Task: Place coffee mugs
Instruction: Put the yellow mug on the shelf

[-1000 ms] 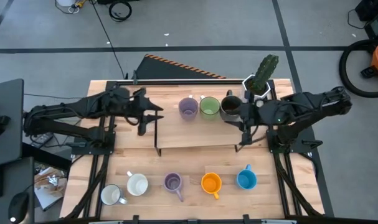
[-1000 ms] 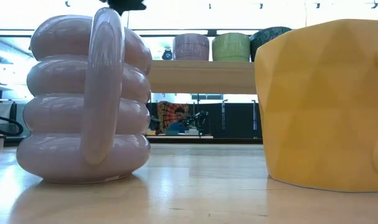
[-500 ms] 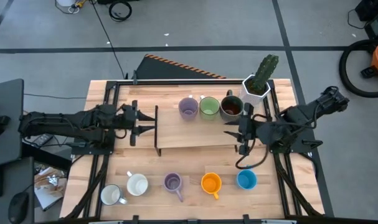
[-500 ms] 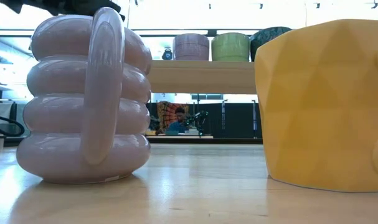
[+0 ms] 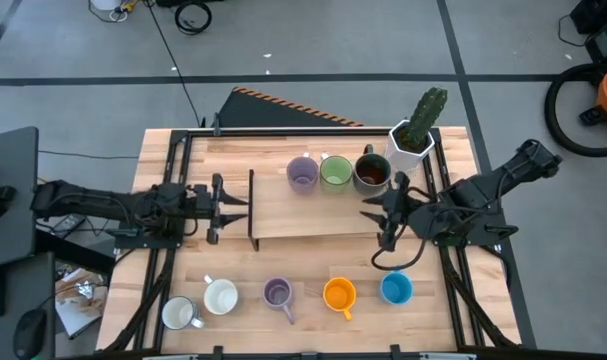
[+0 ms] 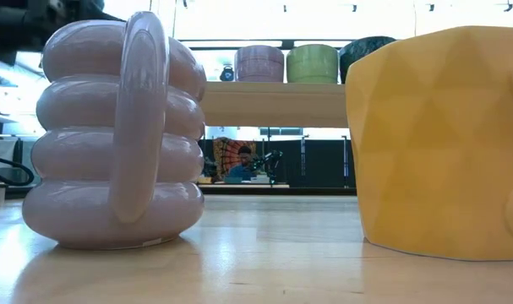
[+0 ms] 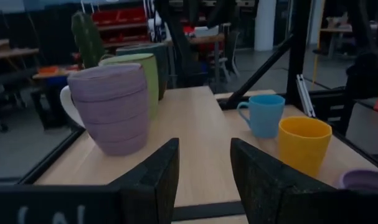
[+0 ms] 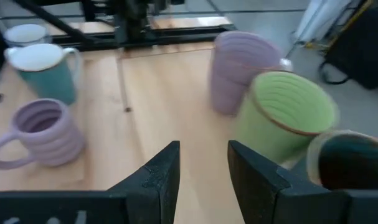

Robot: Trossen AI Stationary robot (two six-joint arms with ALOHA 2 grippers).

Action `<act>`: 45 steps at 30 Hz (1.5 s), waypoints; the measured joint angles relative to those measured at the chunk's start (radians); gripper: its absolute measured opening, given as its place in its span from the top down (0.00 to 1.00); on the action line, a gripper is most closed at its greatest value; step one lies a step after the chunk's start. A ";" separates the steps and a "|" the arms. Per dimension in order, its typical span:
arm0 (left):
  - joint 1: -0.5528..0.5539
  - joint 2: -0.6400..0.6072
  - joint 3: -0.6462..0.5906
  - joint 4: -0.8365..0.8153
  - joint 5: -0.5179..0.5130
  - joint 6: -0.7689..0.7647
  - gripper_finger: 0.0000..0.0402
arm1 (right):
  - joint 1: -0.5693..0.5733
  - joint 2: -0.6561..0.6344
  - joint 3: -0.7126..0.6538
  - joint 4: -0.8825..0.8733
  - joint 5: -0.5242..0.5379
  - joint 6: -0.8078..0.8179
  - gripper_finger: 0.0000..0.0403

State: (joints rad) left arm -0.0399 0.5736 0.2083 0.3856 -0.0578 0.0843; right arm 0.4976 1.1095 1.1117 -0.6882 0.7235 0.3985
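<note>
Left claw [image 5: 226, 203], frame centre-left: fingers partly open, holding nothing. Right claw [image 5: 381, 215], centre-right beside brown mug [image 5: 371, 173]: partly open, empty.

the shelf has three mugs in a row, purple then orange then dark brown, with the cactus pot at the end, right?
Not quite: the middle mug on the shelf is green, not orange. The high view shows purple, green, then dark brown, with the cactus pot beyond. The orange mug stands in the front row on the table.

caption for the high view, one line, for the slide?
Three mugs on the shelf beside the cactus pot, five mugs below; both empty grippers, left and right, flank the shelf.
</note>
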 joint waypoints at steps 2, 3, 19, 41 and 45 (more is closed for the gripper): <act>-0.011 -0.013 -0.029 0.035 -0.002 0.012 0.63 | 0.000 0.033 0.022 0.007 -0.023 0.000 0.65; -0.015 -0.018 -0.040 0.046 -0.001 0.022 0.63 | 0.000 0.051 0.033 0.007 -0.027 -0.001 0.65; -0.085 -0.025 -0.070 0.006 0.053 -0.024 0.63 | 0.051 0.373 0.286 -0.059 -0.124 0.114 0.65; -0.163 -0.025 -0.070 -0.123 -0.031 -0.100 0.63 | 0.052 0.687 0.672 -0.399 -0.533 0.204 0.65; -0.162 -0.024 -0.070 -0.122 -0.039 -0.099 0.63 | 0.039 0.689 0.672 -0.457 -0.592 0.275 0.65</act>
State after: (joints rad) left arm -0.2024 0.5495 0.1387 0.2634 -0.0972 -0.0151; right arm 0.5370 1.7985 1.7832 -1.1449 0.1319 0.6730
